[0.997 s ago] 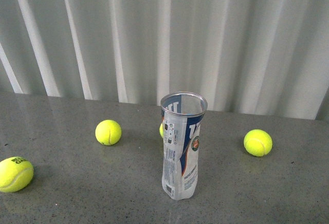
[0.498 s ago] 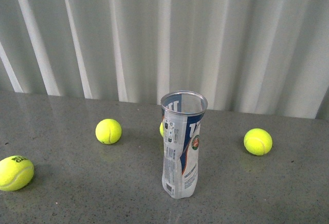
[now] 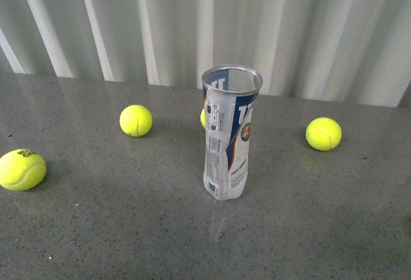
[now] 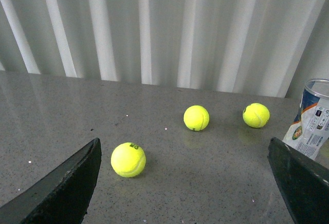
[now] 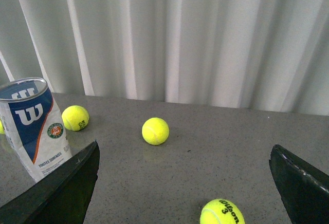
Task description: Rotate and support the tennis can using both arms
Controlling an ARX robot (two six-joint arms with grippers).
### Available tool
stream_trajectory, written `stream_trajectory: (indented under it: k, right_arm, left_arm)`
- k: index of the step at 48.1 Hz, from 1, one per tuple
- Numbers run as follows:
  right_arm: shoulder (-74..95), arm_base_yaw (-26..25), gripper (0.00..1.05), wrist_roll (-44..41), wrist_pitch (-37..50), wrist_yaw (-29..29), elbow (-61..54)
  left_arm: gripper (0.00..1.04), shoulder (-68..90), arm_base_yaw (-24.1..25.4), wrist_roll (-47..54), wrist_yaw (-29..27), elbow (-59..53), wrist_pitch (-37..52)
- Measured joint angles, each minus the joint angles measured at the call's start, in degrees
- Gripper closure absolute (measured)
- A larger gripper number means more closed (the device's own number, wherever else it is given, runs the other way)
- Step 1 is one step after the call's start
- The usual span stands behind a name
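The tennis can stands upright on the grey table, open silver rim up, with a dented middle and a blue-white label. Of the arms, only a bit of the right gripper shows in the front view, at the right edge. In the left wrist view the can is at the picture's edge, beyond one finger. My left gripper is open apart from the can, with tennis balls in view between its fingers. In the right wrist view the can stands just past one finger. My right gripper is open and holds nothing.
Yellow tennis balls lie around the can: one to its left, one at the far left, one to the right, one partly hidden behind it. A white pleated curtain closes off the back of the table.
The front view has tilted downward, so the can and the balls sit higher in the picture. On the table itself nothing has shifted.
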Motion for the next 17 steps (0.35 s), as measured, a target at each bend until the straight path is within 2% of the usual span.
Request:
stream_trajectory:
  k: [17]
  right_arm:
    - [0.0, 0.0, 0.07, 0.0, 0.0, 0.0, 0.0]
  left_arm:
    - [0.07, 0.0, 0.0, 0.0, 0.0, 0.0, 0.0]
